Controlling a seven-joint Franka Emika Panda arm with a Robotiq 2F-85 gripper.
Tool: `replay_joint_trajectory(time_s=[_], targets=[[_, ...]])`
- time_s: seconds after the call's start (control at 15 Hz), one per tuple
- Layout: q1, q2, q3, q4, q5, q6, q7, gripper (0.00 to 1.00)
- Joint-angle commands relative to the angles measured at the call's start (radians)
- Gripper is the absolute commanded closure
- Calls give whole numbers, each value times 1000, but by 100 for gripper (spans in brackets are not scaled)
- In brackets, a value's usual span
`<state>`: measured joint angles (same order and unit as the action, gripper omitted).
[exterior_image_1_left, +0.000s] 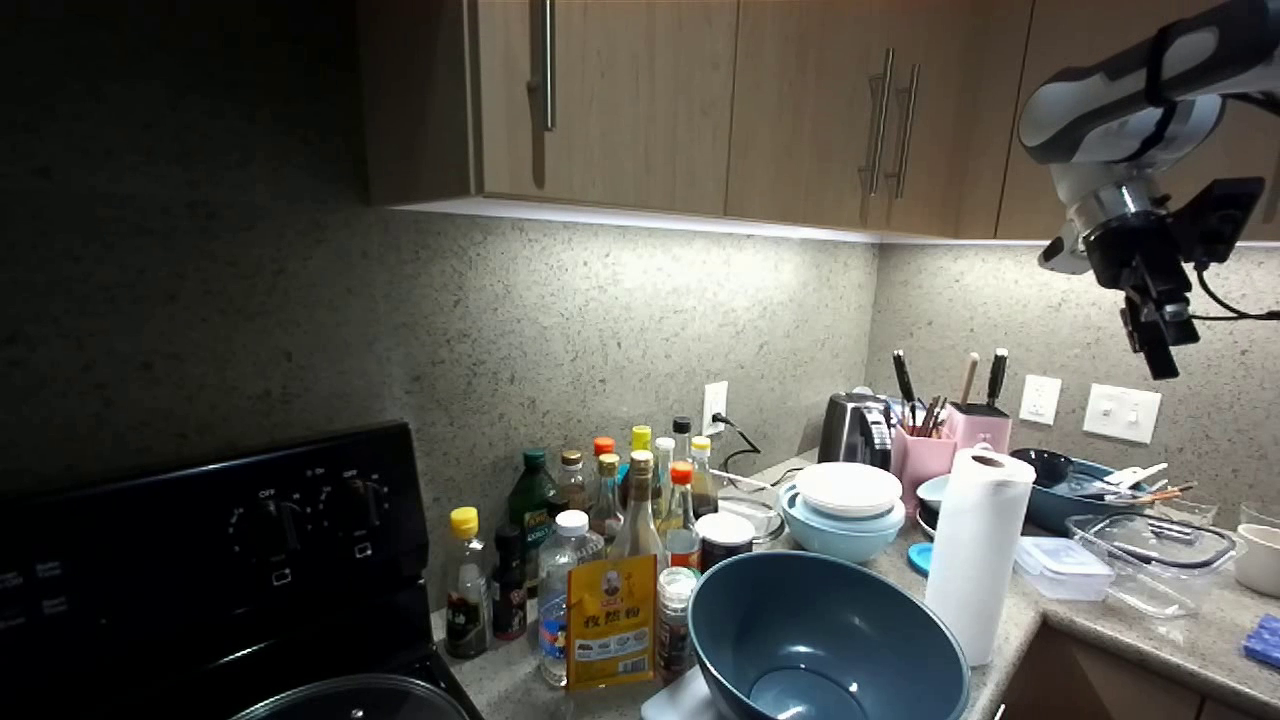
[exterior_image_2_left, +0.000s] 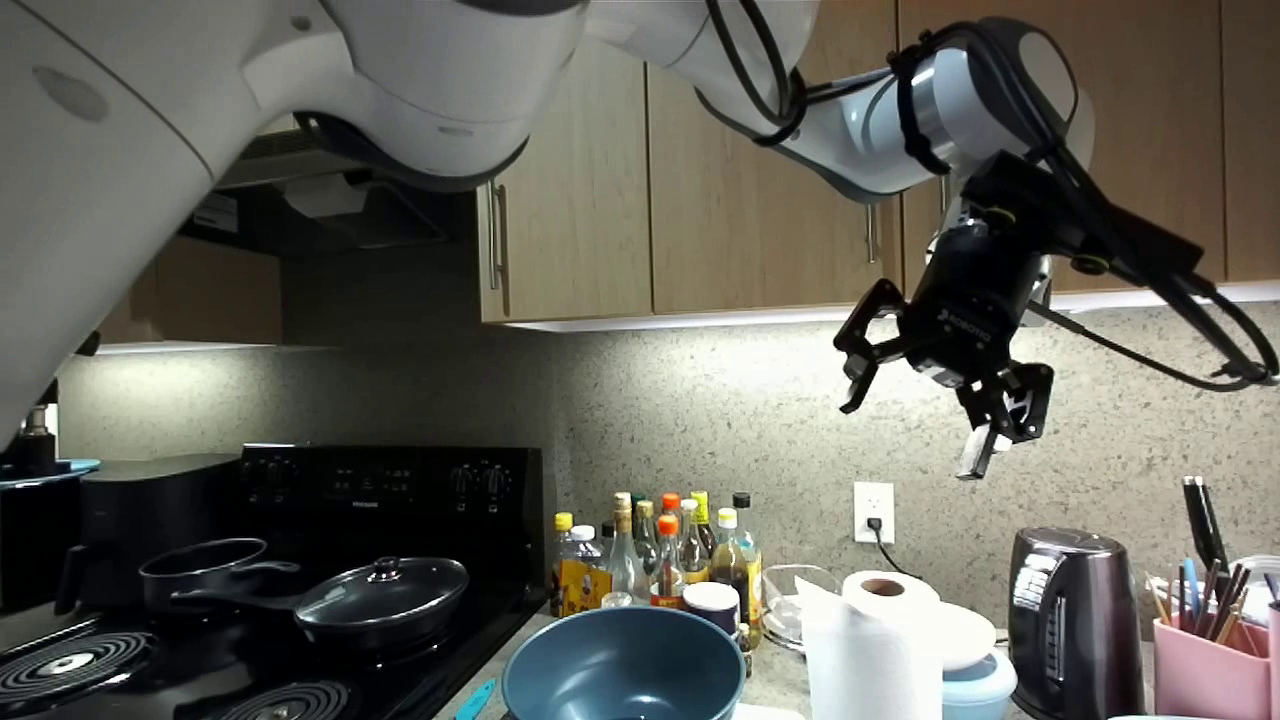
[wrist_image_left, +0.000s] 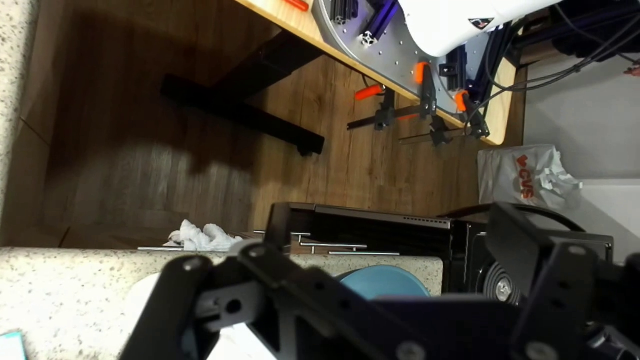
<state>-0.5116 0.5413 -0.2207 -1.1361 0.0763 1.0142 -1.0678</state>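
Observation:
My gripper (exterior_image_2_left: 911, 438) hangs in the air well above the counter, its fingers (exterior_image_2_left: 978, 452) spread wide with nothing between them. In the wrist view the gripper (wrist_image_left: 396, 220) also shows a broad gap, through which the counter and stove appear below. A large dark-blue bowl (exterior_image_1_left: 830, 640) stands on the counter; in the wrist view the gripper partly hides this bowl (wrist_image_left: 385, 280). Beside it stands an upright paper towel roll (exterior_image_1_left: 980, 560). A yellow packet (exterior_image_1_left: 612, 622) leans among several bottles (exterior_image_2_left: 690, 545). Nothing touches the gripper.
Wall cabinets (exterior_image_2_left: 770, 190) hang behind the arm. The stove (exterior_image_2_left: 400, 500) bears a lidded pan (exterior_image_2_left: 385, 600) and a pot (exterior_image_2_left: 205, 570). A kettle (exterior_image_2_left: 1075, 620), pink utensil holder (exterior_image_1_left: 922, 465), stacked bowls (exterior_image_1_left: 845, 525) and clear containers (exterior_image_1_left: 1150, 560) line the counter.

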Motion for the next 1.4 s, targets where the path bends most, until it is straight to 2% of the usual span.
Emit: replay_joint_trajectory(time_s=[0.0, 0.6, 0.67, 0.87, 1.33], targets=[[-25, 76, 31, 118, -9, -79, -23, 0], [-37, 240, 80, 328, -20, -187, -9, 0], [-11, 197, 58, 251, -10, -132, 0, 0], [-19, 229, 62, 293, -10, -150, 0, 0], [-24, 232, 65, 303, -10, -152, 0, 0]])
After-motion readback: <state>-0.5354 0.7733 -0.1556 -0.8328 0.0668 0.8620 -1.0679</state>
